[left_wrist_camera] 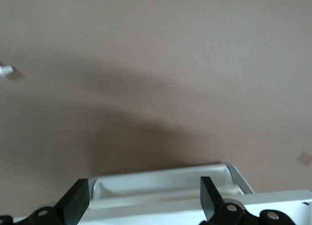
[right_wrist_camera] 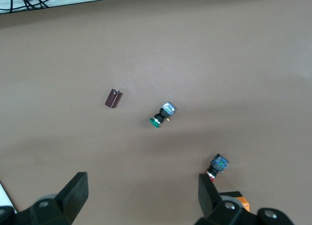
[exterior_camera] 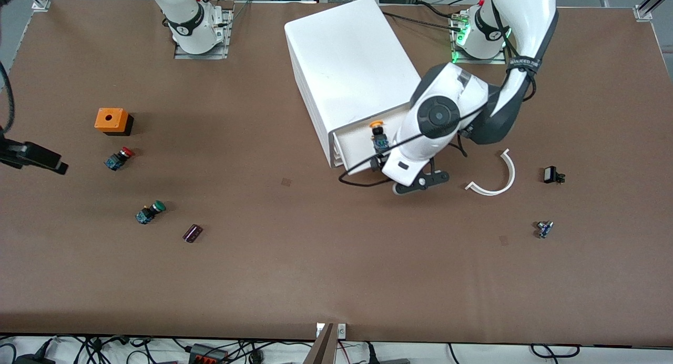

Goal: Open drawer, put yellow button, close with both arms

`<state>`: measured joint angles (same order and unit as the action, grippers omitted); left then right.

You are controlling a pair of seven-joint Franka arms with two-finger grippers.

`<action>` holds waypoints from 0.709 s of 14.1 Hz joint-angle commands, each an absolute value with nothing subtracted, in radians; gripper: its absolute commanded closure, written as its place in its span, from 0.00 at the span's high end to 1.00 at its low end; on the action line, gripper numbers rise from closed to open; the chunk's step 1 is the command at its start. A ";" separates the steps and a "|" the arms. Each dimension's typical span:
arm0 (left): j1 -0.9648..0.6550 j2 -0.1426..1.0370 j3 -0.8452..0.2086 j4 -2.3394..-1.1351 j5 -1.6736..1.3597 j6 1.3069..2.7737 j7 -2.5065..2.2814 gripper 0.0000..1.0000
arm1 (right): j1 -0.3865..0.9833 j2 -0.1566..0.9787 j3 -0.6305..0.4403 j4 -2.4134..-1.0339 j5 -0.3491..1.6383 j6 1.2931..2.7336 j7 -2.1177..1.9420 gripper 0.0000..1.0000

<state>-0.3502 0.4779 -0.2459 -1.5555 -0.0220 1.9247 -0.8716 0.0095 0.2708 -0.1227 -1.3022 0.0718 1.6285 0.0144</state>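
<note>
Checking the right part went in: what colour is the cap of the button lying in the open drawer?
Yellow-orange, on the yellow button; the front view shows it best.

No readable text or labels.

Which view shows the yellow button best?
The front view: the yellow button lies in the open drawer, beside the left arm. The left wrist view shows only the drawer's front lip between open fingers; the right wrist view shows only the other buttons.
</note>
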 commanded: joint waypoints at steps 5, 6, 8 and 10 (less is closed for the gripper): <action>-0.322 0.368 -0.316 -1.720 -0.113 1.936 -0.905 1.00 | -0.035 0.178 -0.055 -1.405 -0.012 1.615 -0.051 1.00; -0.322 0.370 -0.318 -1.721 -0.130 1.934 -0.904 1.00 | -0.031 0.175 -0.055 -1.405 -0.024 1.599 -0.051 1.00; -0.324 0.370 -0.318 -1.723 -0.166 1.931 -0.904 1.00 | -0.031 0.141 -0.055 -1.465 -0.017 1.617 -0.045 1.00; -0.324 0.370 -0.324 -1.729 -0.167 1.930 -0.904 1.00 | -0.032 0.082 -0.057 -1.567 -0.017 1.679 -0.051 1.00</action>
